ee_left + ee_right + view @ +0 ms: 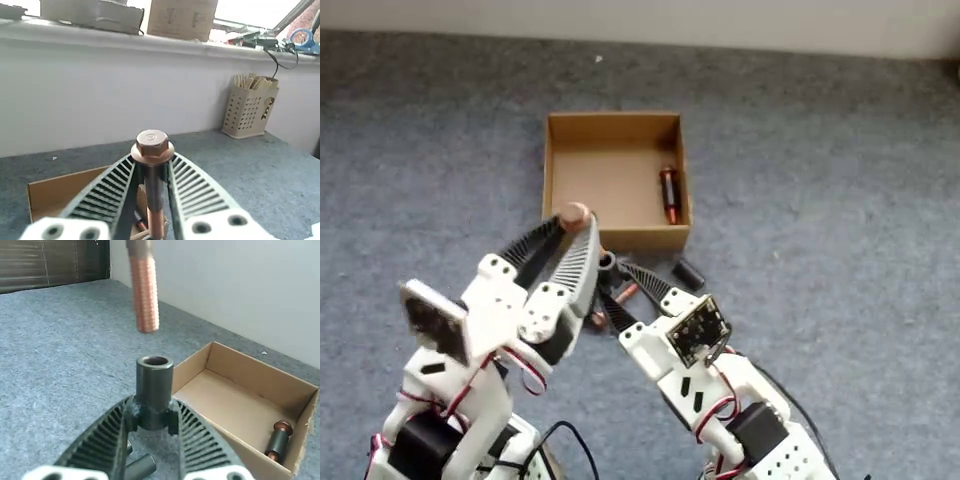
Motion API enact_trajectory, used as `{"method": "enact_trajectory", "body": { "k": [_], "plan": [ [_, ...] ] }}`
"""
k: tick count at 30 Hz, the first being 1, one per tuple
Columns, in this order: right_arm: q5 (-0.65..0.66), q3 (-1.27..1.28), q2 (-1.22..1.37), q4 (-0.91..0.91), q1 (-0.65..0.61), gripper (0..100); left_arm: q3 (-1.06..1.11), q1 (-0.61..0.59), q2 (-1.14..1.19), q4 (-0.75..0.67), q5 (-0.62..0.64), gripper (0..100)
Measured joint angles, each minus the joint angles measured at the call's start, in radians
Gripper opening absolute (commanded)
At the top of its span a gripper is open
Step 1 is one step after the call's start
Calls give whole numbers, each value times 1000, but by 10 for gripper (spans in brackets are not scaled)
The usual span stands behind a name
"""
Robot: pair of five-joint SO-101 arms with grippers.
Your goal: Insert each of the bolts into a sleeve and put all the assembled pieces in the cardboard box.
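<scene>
Alignment of two upright axes is what the coming move turns on. The left gripper (151,162) is clamped on a copper bolt (151,142) just under its hex head, so the shank hangs straight down with the threaded end lowest. The right gripper (152,415) is closed around a dark sleeve (154,385), which stands upright with its open bore facing up. In the right wrist view the bolt's threaded tip (144,290) hangs above the sleeve's mouth with clear air between them, nothing yet entered. The two long axes look close to parallel, but the tip seems to sit a little off the centre of the bore. How far it is off in depth I cannot tell from that view. From above, the bolt head (574,213) lies by the near wall of the cardboard box (548,170), and the sleeve (607,263) sits a little nearer the arms and to the right. I judge that a small sideways correction is needed before the bolt comes straight down, or the thread may catch on the sleeve's rim. One assembled piece (668,195) already lies in the box against its right wall. A spare sleeve (688,272) rests on the carpet (840,200) just outside the box's near right corner.
</scene>
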Motion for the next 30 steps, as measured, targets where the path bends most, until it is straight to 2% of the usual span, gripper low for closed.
{"method": "enact_trajectory", "body": {
  "k": [4,17,30],
  "plan": [
    [0,0,0,0,0,5,31,28,0,0,0,5],
    [3,0,0,0,-3,5,86,-9,-9,0,0,6],
    [3,0,0,0,0,5,149,21,-8,0,-2,9]
  ]
}}
